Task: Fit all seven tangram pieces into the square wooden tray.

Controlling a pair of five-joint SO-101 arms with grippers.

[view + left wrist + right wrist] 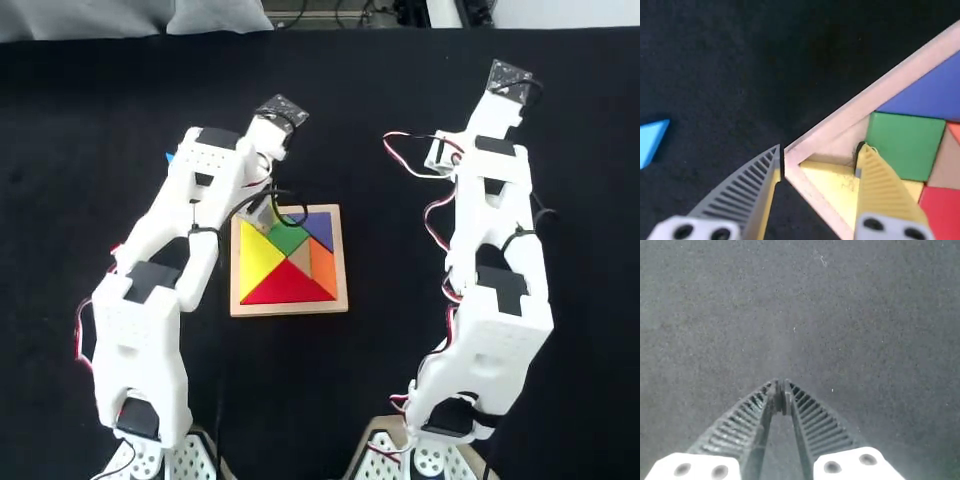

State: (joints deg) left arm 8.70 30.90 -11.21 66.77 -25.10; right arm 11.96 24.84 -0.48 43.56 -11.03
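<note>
The square wooden tray point(290, 308) lies at mid-table holding a yellow triangle point(258, 255), red triangle point(288, 285), green square point(290, 238), blue triangle point(320, 228) and orange piece point(322, 265). My left gripper point(268, 212) sits at the tray's far-left corner. In the left wrist view it point(820, 149) is open, straddling the tray rim point(880, 87): one finger outside on the cloth, the other inside over the yellow triangle point(835, 182), beside the green square point(905, 142). Bare wood shows in that corner. A light blue piece point(652, 140) lies on the cloth outside the tray. My right gripper point(781, 387) is shut and empty over black cloth.
The table is covered in black cloth. The right arm point(490, 200) stretches along the right side, well away from the tray. A sliver of the light blue piece point(170, 157) peeks out beside the left arm. Grey fabric lies at the far edge.
</note>
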